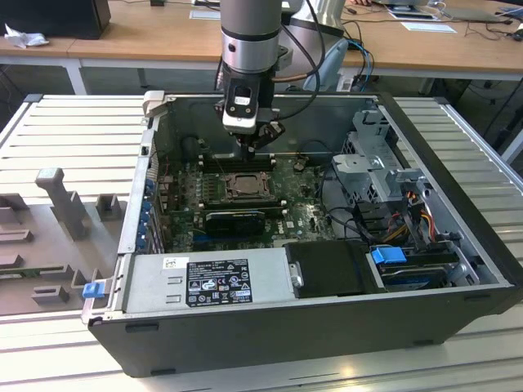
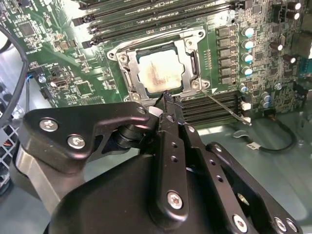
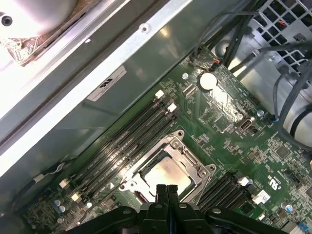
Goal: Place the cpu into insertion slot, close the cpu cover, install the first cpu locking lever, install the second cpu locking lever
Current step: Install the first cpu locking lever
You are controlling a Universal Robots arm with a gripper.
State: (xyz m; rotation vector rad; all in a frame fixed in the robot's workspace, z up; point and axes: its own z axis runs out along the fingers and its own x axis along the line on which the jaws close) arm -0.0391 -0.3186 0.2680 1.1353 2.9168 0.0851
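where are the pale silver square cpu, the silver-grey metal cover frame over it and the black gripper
pale silver square cpu (image 2: 157, 72): second wrist view, middle of its metal face
silver-grey metal cover frame (image 2: 132, 80): second wrist view, one side bar
black gripper (image 3: 165, 188): first wrist view, between its fingertips

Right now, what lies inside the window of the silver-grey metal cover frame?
Inside the silver-grey metal cover frame sits the pale silver-beige square chip. Whatever lies under the chip is covered and cannot be seen.

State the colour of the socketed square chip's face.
The flat square metal cpu: pale silver-beige, best in second wrist view.
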